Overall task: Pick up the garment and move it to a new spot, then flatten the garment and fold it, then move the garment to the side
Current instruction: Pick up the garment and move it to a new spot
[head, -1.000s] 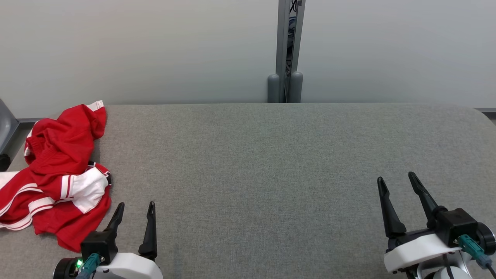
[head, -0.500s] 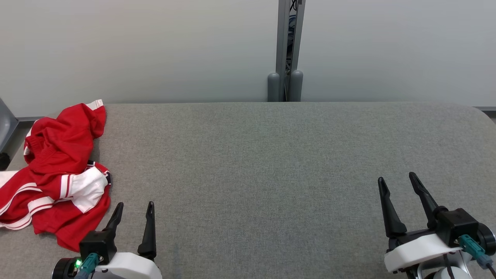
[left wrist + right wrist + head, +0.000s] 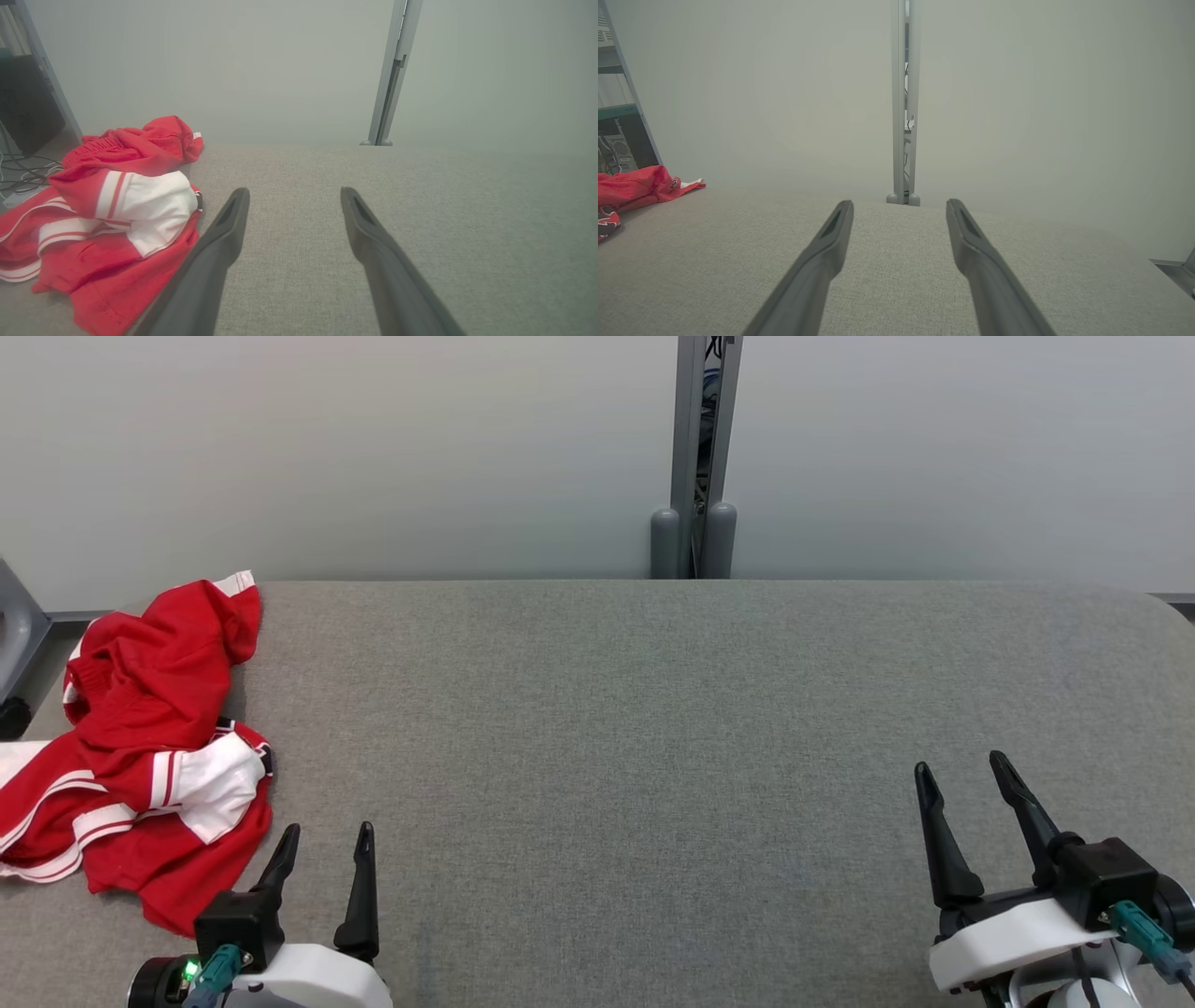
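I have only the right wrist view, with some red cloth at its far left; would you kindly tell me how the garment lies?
Observer: The garment is a crumpled red-and-white heap at the table's left end, not flattened.
Operator: Thank you. Where is the left hand?
Observer: The left hand is open and holds nothing, just right of the heap's near edge; whether it touches the cloth, I cannot tell.
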You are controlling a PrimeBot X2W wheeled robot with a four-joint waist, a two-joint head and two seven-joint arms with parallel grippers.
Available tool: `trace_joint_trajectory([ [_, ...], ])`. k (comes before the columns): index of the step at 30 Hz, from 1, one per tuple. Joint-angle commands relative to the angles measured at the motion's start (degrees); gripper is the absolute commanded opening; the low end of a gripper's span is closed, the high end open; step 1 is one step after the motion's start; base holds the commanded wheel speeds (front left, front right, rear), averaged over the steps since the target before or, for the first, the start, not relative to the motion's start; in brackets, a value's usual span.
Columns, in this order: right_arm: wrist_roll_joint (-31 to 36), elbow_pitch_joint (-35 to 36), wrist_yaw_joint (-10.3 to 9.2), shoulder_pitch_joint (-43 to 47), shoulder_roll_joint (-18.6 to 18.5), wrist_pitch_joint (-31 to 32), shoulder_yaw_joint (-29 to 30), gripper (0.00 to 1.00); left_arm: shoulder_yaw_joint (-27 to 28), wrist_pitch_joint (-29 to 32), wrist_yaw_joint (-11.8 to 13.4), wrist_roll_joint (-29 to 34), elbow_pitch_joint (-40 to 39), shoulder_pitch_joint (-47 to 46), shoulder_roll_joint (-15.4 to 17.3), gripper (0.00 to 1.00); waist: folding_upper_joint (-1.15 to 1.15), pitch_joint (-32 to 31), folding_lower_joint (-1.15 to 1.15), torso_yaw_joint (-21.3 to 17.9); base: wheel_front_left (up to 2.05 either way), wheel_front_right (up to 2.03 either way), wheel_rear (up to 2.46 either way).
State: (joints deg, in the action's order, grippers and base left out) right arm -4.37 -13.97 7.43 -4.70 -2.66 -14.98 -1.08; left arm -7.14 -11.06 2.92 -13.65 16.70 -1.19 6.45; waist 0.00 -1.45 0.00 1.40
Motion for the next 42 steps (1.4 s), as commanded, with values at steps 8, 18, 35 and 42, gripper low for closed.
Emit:
trace_joint_trajectory([
  [8, -0.5, 0.1, 0.11, 0.3, -0.4, -0.3, 0.6, 1.0, -0.2, 0.1, 0.5, -0.4, -0.2, -1.4, 0.7, 1.0, 0.0, 0.7, 0.0, 4.1, 0.0, 0.0, 0.0],
  [18, -1.6, 0.4, 0.11, -0.5, -0.4, -0.3, 0.3, 1.0, -0.1, -0.2, 1.3, -0.7, -0.4, -1.7, 1.0, 1.0, 0.0, 1.5, 0.0, 15.2, 0.0, 0.0, 0.0],
  [35, -1.8, 0.0, 0.11, -1.3, -0.4, -0.3, 0.4, 1.0, -1.0, -0.7, 1.4, -1.7, -0.3, -2.1, 1.0, 1.0, 0.0, 2.3, 0.0, 26.0, 0.0, 0.0, 0.0],
  [42, -2.0, -0.2, 0.11, -1.3, -0.4, -0.3, 0.2, 1.0, -0.6, -0.1, 1.1, -2.9, -0.9, -2.8, 1.3, 1.0, 0.0, 2.7, 0.0, 24.8, 0.0, 0.0, 0.0],
])
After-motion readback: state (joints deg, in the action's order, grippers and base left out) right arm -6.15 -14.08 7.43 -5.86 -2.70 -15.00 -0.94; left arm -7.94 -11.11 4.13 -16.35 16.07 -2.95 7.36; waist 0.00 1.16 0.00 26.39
